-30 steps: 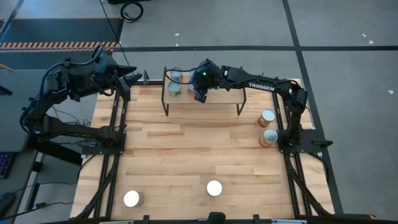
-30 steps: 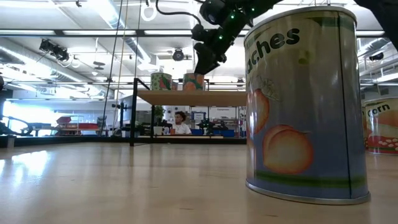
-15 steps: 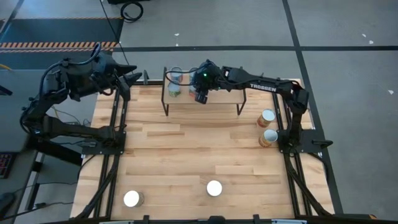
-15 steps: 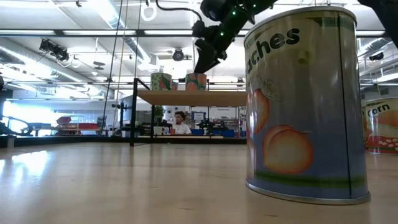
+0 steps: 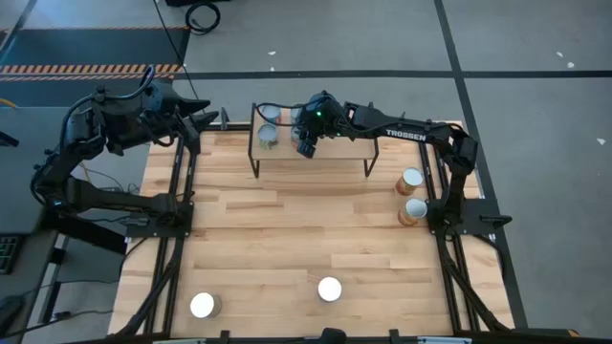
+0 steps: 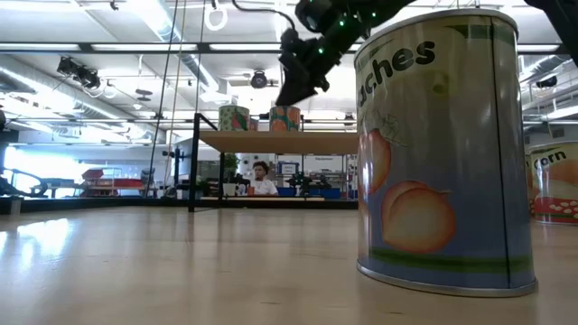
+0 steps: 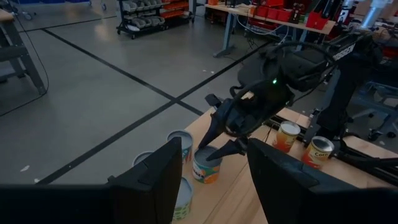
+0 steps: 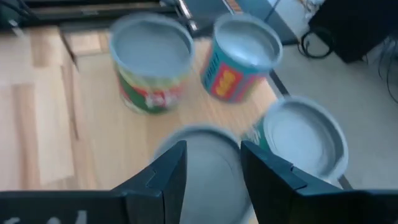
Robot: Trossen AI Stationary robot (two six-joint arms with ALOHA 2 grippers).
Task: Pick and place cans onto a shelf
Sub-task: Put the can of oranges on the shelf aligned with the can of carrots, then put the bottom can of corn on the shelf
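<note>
The right gripper (image 5: 304,148) hangs just above the shelf (image 5: 339,154) near the top middle of the high view, its fingers (image 8: 166,175) closed on a can. The can (image 8: 200,155) is blurry and partly hidden. Three more cans (image 8: 152,63) stand close by. The left gripper (image 5: 206,122) waits at the upper left, fingers apart. A big peach can (image 6: 440,149) fills the right of the low view.

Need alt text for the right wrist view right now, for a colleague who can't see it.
The right pincer grips a silver-lidded can on the shelf. Three more cans stand around it: a green-and-red one, a blue one and one at the shelf's edge.
</note>
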